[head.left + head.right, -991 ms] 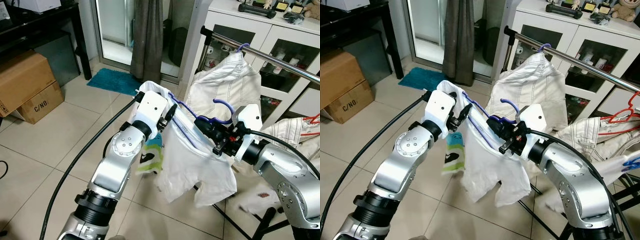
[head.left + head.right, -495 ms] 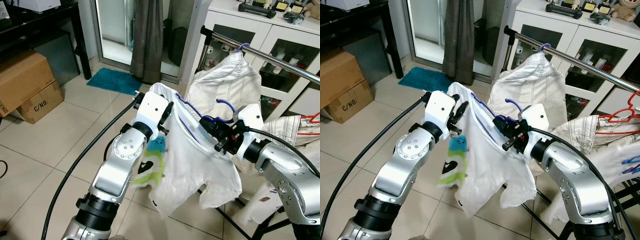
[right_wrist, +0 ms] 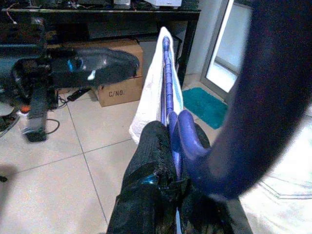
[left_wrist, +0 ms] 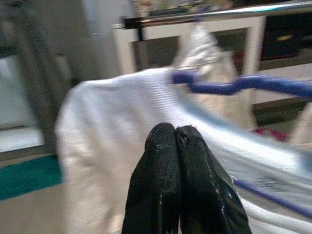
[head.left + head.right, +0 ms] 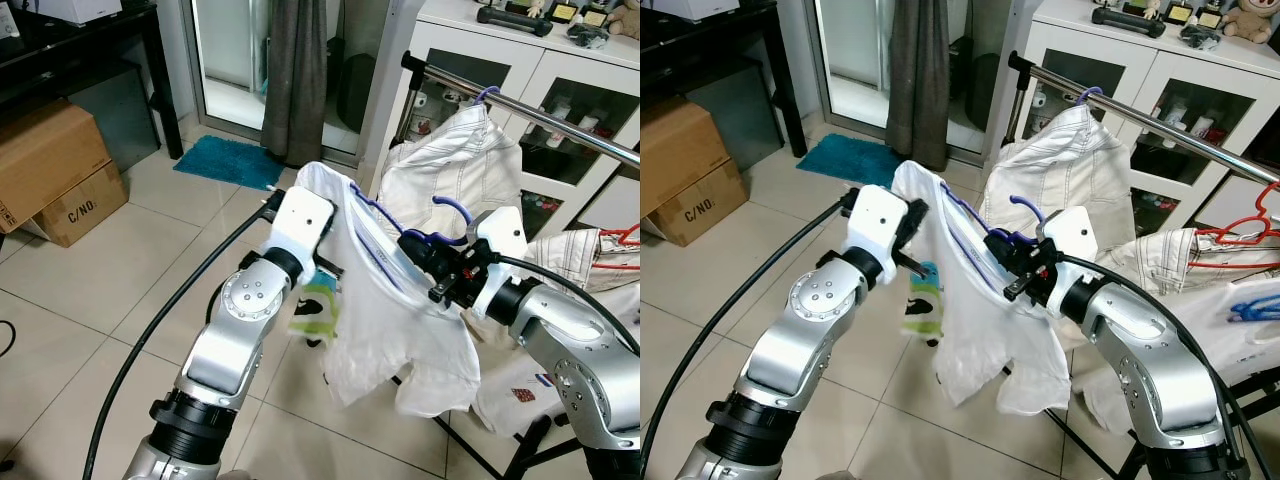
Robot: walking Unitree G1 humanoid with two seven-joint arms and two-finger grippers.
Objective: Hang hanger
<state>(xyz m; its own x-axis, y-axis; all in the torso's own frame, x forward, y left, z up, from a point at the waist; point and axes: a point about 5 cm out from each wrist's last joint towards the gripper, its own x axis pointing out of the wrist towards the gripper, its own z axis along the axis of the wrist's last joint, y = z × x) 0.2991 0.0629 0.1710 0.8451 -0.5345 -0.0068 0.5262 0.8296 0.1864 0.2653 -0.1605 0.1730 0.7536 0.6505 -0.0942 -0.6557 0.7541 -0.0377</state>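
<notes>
Metal clothes rail (image 5: pixel 560 122) runs across upper right, a white striped shirt (image 5: pixel 455 160) already hanging on it from a purple hook. White cabinet (image 5: pixel 1160 90) behind the rail. Cardboard boxes (image 5: pixel 55 170) at left on the tiled floor (image 5: pixel 120 300), teal mat (image 5: pixel 225 160) by the doorway. White t-shirt (image 5: pixel 385 320) on a purple hanger (image 5: pixel 400 240) held up in mid-air between both arms, below and left of the rail, not on it. Right end effector (image 5: pixel 425 255) clamped tight on the hanger at the base of its hook. Left end effector (image 4: pixel 175 141) fingers pressed together, empty, in front of the t-shirt's shoulder at the hanger's far end. Green-and-blue print dangles at the shirt's left edge.
</notes>
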